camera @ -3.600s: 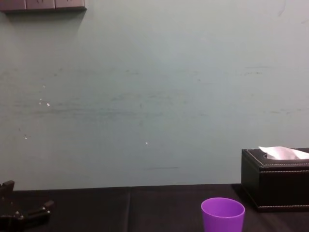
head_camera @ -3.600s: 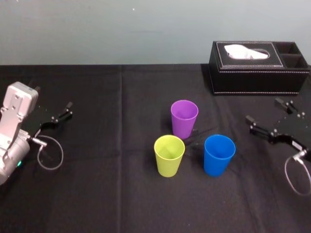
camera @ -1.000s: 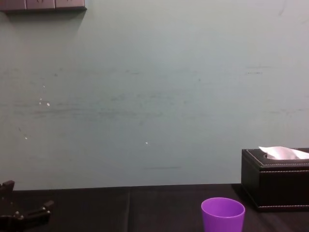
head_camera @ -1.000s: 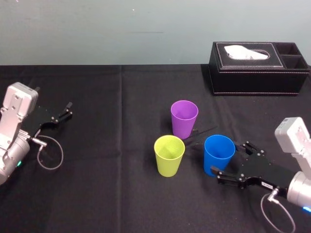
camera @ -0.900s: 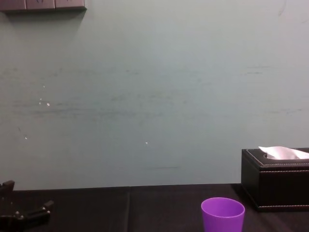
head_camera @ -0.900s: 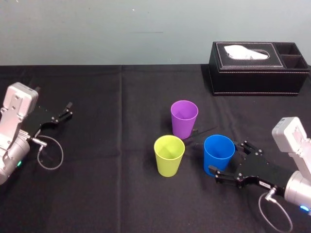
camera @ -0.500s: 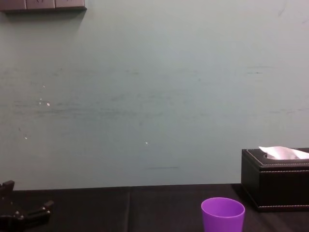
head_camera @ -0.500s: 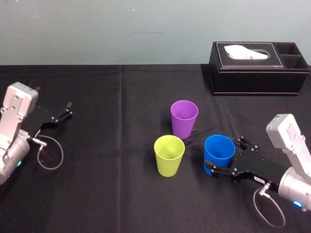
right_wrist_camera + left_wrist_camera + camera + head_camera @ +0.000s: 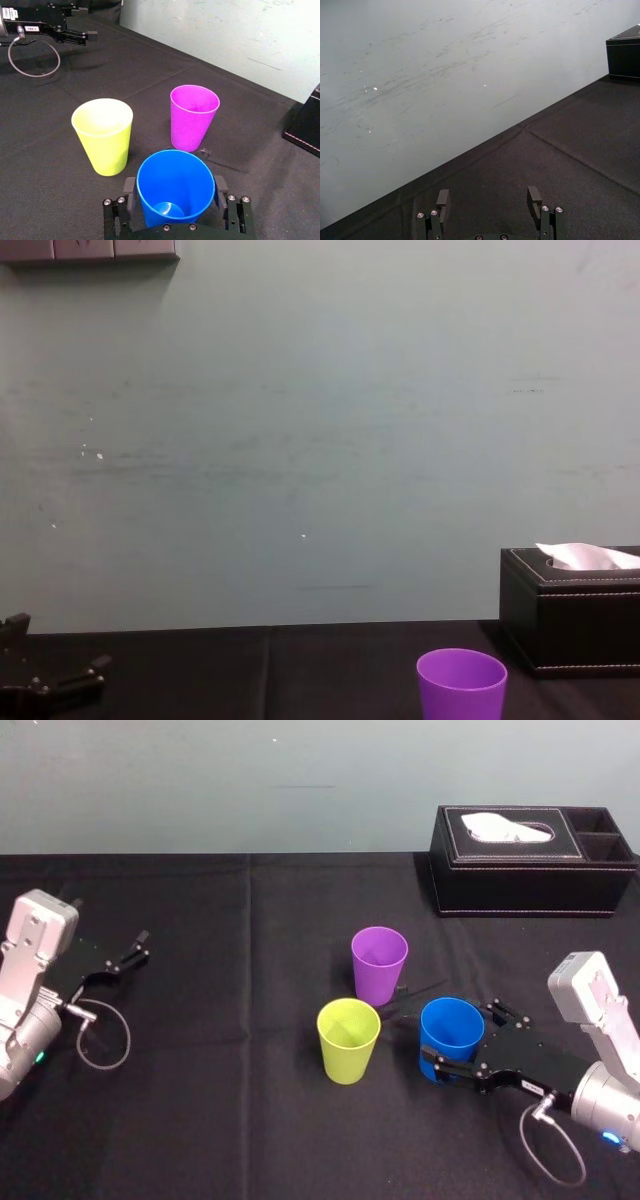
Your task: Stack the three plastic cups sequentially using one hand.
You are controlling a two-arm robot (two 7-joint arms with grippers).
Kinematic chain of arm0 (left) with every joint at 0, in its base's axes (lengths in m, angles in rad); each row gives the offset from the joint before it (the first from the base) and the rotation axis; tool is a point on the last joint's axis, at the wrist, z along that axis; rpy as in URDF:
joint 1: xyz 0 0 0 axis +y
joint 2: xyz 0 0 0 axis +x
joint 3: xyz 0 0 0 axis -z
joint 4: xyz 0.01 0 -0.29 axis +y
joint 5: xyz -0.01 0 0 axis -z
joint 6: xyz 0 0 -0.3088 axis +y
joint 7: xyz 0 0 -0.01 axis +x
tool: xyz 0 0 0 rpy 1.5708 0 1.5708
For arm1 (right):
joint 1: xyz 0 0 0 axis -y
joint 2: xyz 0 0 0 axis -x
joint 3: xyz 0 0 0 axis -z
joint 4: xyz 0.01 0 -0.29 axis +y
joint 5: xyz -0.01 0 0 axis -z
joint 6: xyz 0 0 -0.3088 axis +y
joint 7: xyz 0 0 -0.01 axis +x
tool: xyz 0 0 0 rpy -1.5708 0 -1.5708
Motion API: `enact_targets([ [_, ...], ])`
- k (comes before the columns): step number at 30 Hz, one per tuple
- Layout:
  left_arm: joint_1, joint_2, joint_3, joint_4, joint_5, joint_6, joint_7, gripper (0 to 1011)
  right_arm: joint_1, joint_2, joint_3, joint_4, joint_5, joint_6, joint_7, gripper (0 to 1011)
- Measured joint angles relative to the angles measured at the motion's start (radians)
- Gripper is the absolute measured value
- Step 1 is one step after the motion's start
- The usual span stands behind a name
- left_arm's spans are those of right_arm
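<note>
Three plastic cups stand upright close together mid-table. The purple cup (image 9: 379, 965) (image 9: 193, 117) (image 9: 461, 685) is farthest back, the yellow-green cup (image 9: 348, 1040) (image 9: 103, 137) front left, the blue cup (image 9: 452, 1030) (image 9: 175, 172) front right. My right gripper (image 9: 460, 1038) (image 9: 175, 185) reaches in from the right and straddles the blue cup, one finger against each side of it. The blue cup still rests on the cloth. My left gripper (image 9: 135, 948) (image 9: 487, 200) is parked open at the far left, holding nothing.
A black tissue box (image 9: 530, 860) (image 9: 570, 610) stands at the back right by the wall. Black cloth (image 9: 220, 1120) covers the table. A cable loop (image 9: 100, 1040) lies by the left arm, and another hangs under the right wrist (image 9: 550, 1150).
My right gripper has slid left until its fingers flank the blue cup, and they have narrowed slightly. The cups and the left arm have not moved.
</note>
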Motion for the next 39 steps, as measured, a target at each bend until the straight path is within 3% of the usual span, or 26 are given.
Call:
enact_targets([
  [9, 0.0, 0.0, 0.0, 0.0, 0.0, 0.0, 0.0, 1012, -0.001, 0.001, 0.0, -0.001, 0.001, 0.0, 0.0, 788],
  [29, 0.0, 0.0, 0.0, 0.0, 0.0, 0.0, 0.0, 1011, -0.009, 0.001, 0.007, -0.009, 0.0, -0.002, -0.008, 729],
  [39, 0.0, 0.0, 0.0, 0.0, 0.0, 0.0, 0.0, 1011, -0.056, 0.014, 0.067, -0.111, 0.0, 0.016, -0.039, 729],
])
